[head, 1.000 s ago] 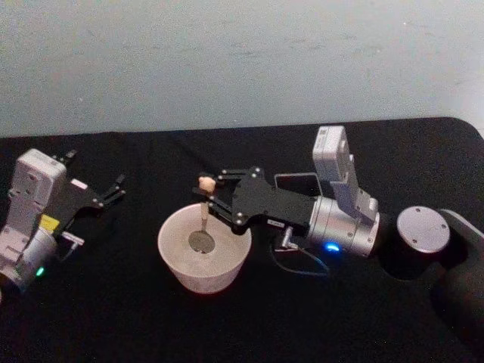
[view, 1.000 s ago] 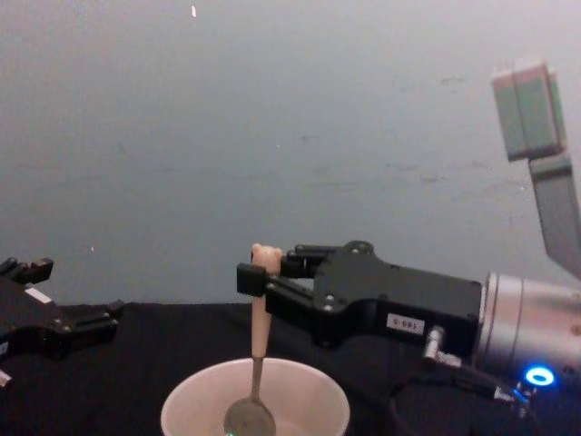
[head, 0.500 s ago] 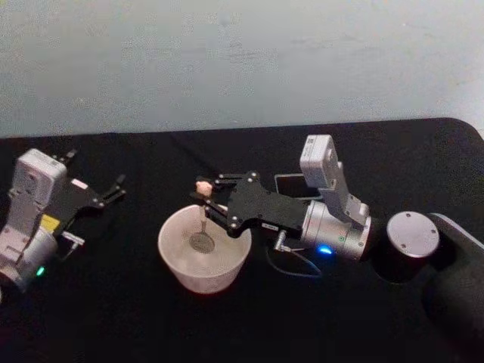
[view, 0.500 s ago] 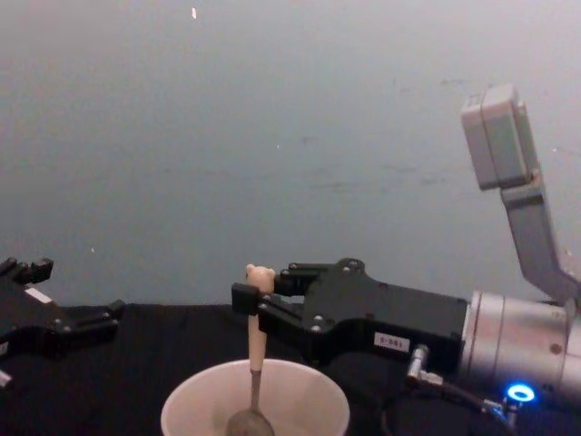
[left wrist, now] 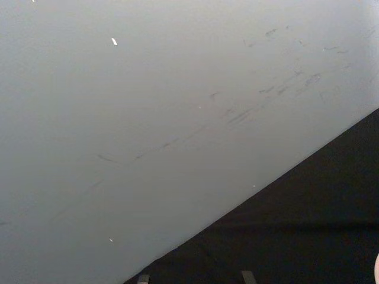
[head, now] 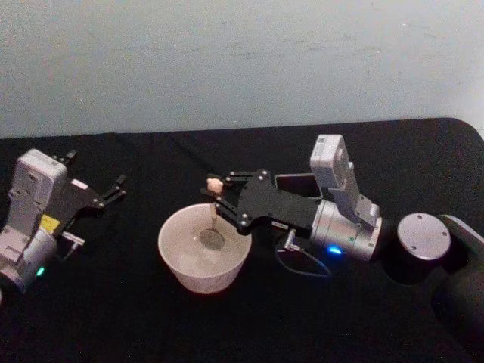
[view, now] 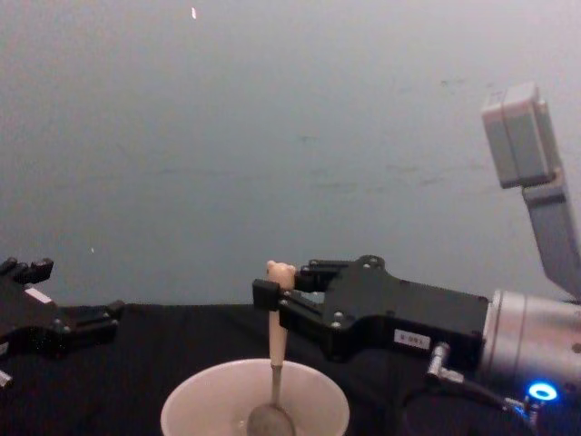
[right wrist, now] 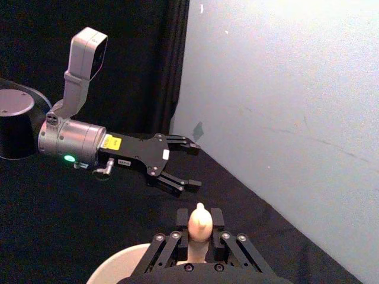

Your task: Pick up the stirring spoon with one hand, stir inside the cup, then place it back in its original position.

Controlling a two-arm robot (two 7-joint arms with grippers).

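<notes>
Right gripper [head: 214, 189]: pinched the bear end of the stirring spoon [head: 215, 219], just above the cup [head: 198, 277].
Stirring spoon: one; it stood up, its round end down inside the cup.
Cup: one.
Left gripper [right wrist: 198, 165]: fingers spread wide, held nothing, well left of the cup.
Table [head: 113, 318]: black, under the cup.
Wall [head: 227, 60]: pale grey, behind the cup.

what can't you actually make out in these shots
- Chest view: base of the cup, cut off by the bottom edge.
- Right wrist view: neck and bowl of the stirring spoon, hidden behind the right gripper.
- Head view: whether the cup holds any liquid; its inside is too indistinct.
</notes>
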